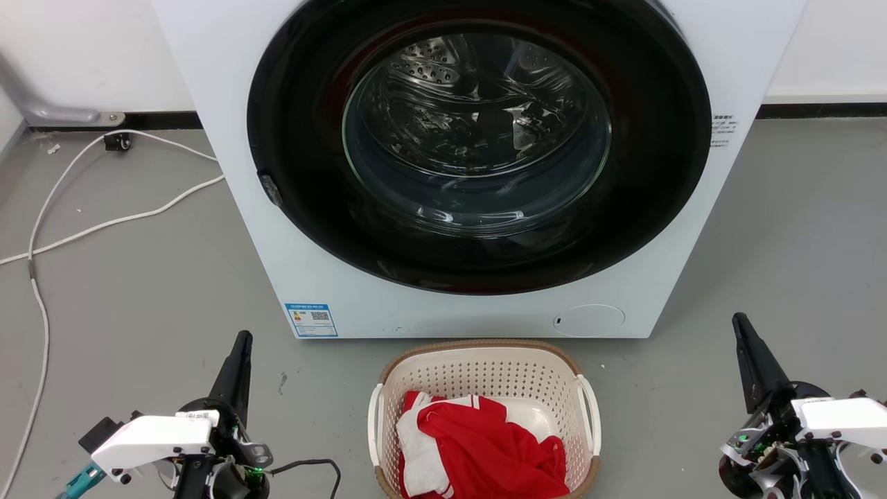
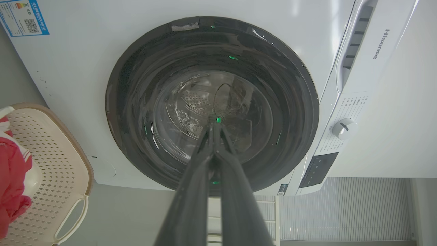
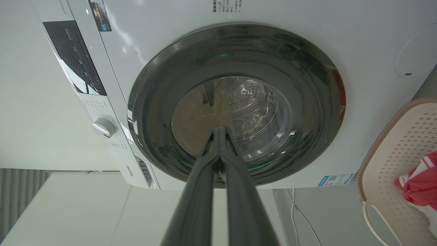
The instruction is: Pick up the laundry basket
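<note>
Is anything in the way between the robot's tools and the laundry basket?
Nothing visible is. Grey floor lies between the left tool and the laundry basket, and between the right tool and it. The washing machine stands behind it.

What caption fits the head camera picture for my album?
The laundry basket, holding red and white clothes, sits before the washing machine, between the left gripper and right gripper.

Open grey floor [image 1: 312, 388] lies on either side of the laundry basket [image 1: 485, 344], so both side handles [image 1: 375, 419] are reachable. The washing machine [image 1: 277, 263] stands close behind its far rim, red clothes [image 1: 485, 443] fill its bottom, and a cable [image 1: 104, 225] lies well to the left
</note>
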Motion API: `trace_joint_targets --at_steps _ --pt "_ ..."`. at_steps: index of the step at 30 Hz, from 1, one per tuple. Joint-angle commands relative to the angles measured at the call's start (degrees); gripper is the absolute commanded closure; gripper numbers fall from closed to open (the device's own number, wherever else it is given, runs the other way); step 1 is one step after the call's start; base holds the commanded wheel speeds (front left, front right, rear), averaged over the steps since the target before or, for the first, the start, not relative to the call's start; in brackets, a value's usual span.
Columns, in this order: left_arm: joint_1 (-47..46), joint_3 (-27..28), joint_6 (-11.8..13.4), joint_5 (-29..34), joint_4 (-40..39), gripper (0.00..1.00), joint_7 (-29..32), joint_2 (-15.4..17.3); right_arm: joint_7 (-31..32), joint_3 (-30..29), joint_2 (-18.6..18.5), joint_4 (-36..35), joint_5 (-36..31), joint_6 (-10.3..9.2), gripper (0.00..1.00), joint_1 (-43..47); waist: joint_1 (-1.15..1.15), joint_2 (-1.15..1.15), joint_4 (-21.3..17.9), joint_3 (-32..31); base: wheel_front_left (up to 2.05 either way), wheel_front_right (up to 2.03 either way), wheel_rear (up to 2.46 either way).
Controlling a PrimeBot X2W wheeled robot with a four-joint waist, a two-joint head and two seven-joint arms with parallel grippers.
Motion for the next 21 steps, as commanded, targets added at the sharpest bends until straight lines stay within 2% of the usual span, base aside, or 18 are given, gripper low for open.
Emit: trace_joint_targets --at_steps 1,18,19,21 --pt "-0.6 0.2 0.0 0.3 0.1 1.00 0.1 0.0 0.2 -0.1 0.2 0.1 0.0 0.02 1.00 -0.6 0.00 0.00 0.0 0.0 0.00 0.00 0.00" --pt "0.0 0.0 0.0 0.0 0.0 1.00 0.0 0.0 0.0 0.0 0.0 0.0 0.0 0.00 1.00 0.0 0.00 0.00 0.0 0.0 0.00 0.00 0.00" --pt "0.2 0.0 0.0 0.0 0.4 0.00 0.0 -0.1 0.0 0.0 0.0 0.3 0.0 0.01 0.00 0.2 0.00 0.00 0.0 0.0 0.00 0.00 0.00" --pt "0.7 -0.4 0.0 0.0 0.8 0.00 -0.3 -0.2 -0.3 0.3 0.1 0.6 -0.1 0.00 0.00 0.8 0.00 0.00 0.0 0.0 0.00 0.00 0.00"
